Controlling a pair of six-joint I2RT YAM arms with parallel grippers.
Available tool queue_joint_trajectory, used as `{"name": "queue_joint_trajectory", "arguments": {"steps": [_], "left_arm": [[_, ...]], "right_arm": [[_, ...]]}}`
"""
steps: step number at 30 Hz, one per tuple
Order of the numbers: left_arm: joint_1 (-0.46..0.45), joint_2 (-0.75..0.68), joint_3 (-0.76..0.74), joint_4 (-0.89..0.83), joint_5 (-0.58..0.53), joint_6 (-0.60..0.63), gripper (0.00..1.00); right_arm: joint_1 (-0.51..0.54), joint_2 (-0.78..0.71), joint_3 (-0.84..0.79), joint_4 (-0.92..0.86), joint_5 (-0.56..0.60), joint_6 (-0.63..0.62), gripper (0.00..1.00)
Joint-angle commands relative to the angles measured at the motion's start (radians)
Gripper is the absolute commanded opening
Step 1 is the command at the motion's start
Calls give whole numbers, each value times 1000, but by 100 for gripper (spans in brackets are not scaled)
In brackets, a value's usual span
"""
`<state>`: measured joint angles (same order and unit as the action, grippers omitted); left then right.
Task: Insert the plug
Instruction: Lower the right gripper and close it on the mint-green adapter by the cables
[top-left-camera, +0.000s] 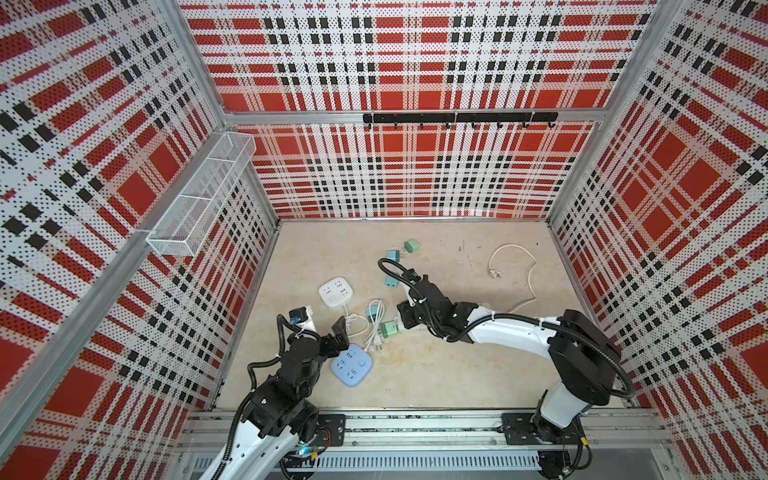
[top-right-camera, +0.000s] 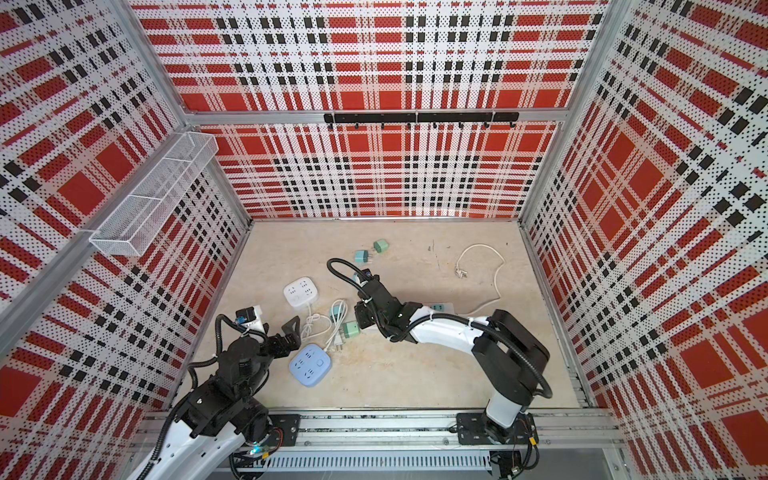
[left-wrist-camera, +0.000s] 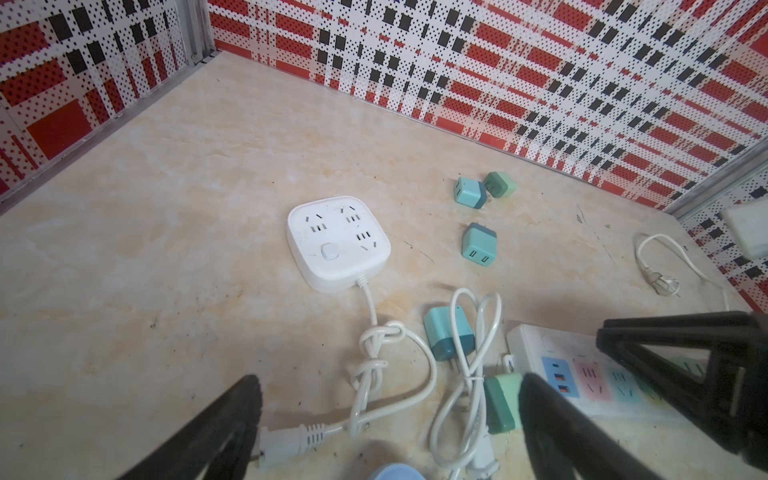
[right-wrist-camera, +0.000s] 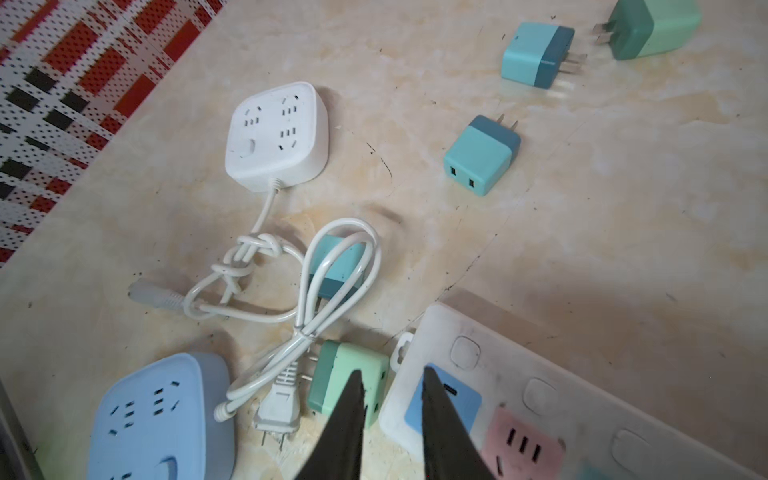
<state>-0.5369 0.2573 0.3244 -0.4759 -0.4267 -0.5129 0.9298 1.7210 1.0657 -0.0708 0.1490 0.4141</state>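
Observation:
A mint-green plug (right-wrist-camera: 332, 374) lies flat on the table beside a long white power strip (right-wrist-camera: 519, 395) with coloured socket panels. My right gripper (right-wrist-camera: 391, 371) hovers over both. Its jaws are drawn close with a narrow gap, one tip over the plug's top, the other over the strip's blue panel, nothing clamped between them. In a top view the plug (top-left-camera: 390, 330) sits just left of the right gripper (top-left-camera: 402, 318). My left gripper (left-wrist-camera: 386, 378) stands wide open above loose white cable, beside a blue socket block (top-left-camera: 351, 365).
A white square socket block (top-left-camera: 336, 291) lies behind, its knotted cord ending in a white two-pin plug (left-wrist-camera: 286, 442). A teal plug (right-wrist-camera: 332, 266) sits under a cable loop. Three more plugs (top-left-camera: 390, 281) lie further back. A white cord (top-left-camera: 515, 253) curls at the back right.

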Motion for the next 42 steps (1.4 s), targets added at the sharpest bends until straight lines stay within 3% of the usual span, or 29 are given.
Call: {"name": "queue_joint_trajectory", "arguments": {"steps": [1,10,18,22,29,35,42], "left_arm": [[5,9,-7,-20,-14,-15,97],[4,54,0,0,1,-4,97],[3,45,-3,1,1,-4,97],[3,44,-2,-1,2,-2,97],[3,37,-2,-1,5,-2,99],[3,27,-4,-7,6,-2,100],[4,17,-5,-10,8,-1,100]], "right_arm": [[0,50,69,-83,39,14,25],[29,201,209,-164,41,-5,24],[71,304,317,-221,65,-23,40],[83,328,340,-252,69,-24,42],[122,320,318,-276,92,-28,43],[159,287,261,-265,109,-16,56],[193,220,168,-270,170,13,61]]}}
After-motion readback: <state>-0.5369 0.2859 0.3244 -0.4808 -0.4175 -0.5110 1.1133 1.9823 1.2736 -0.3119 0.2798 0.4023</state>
